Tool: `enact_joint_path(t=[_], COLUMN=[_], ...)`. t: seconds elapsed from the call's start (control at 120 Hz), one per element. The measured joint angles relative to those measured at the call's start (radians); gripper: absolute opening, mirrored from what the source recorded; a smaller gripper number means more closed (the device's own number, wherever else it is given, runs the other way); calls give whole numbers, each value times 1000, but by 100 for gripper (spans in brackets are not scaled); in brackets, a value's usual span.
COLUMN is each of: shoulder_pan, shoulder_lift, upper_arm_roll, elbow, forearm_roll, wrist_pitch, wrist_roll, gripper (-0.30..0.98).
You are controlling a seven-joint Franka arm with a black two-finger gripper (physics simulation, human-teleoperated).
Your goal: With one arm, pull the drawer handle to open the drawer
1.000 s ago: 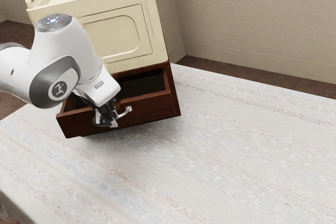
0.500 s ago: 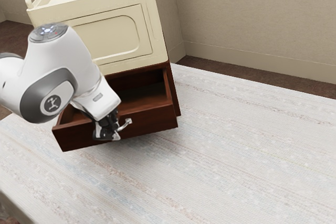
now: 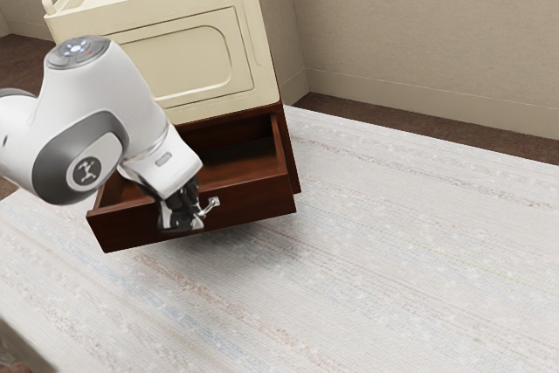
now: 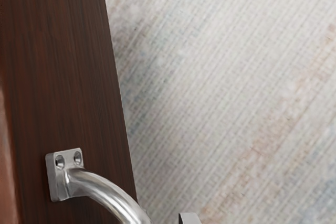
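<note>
- The drawer (image 3: 253, 202) stood open, jutting from the cabinet (image 3: 291, 156), with the handle (image 4: 107, 195) on its front.
- The gripper (image 3: 183, 223) was at the handle; from that angle I could not tell how far open it was, or whether it had hold.
- Any more pull needed a straight line, square to the front, without twist.
- Release called for clearing the handle's curve before lifting.

There's room over the tabletop (image 3: 393, 277), exterior view's lower right; the cream box (image 3: 188, 63) blocks upper left, the drawer (image 3: 258, 198) centre-left.
</note>
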Motion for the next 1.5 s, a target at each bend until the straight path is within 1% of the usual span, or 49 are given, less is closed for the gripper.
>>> enact_joint_path(t=[0.025, 0.142, 0.408, 0.533, 0.558, 0.583, 0.608, 0.717, 0.833, 0.9, 0.975, 1.042, 1.15, 1.283, 1.367, 1.5], shoulder_pan=[-1, 2, 3, 1, 1, 2, 3, -22, -30, -29, -33, -33, -28, -30, -25, -22], shoulder_lift=[0, 0, 2, -2, -2, -2, -3, -2, 18, 82, 191, 227, 240, 242, 244, 242], upper_arm_roll=[-1, -2, -2, -2, -1, -1, -1, -1, 7, 11, 12, 12, 12, 11, 12, 10], elbow=[1, 3, 3, 4, 10, 19, 33, 121, 236, 364, 576, 670, 704, 710, 723, 731], forearm_roll=[-3, -14, -12, -15, -14, -14, -14, -25, -60, -81, -90, -86, -72, -63, -60, -58], wrist_pitch=[-1, -6, -13, -21, -23, -30, -40, -111, -263, -385, -533, -634, -740, -811, -825, -799], wrist_roll=[0, 1, -29, -49, -53, -56, -60, -76, -87, -90, -87, -85, -94, -104, -109, -115], gripper=[-11, -12, 9, 12, 11, 5, -5, 11, 24, 35, 45, 52, 58, 63, 65, 67])
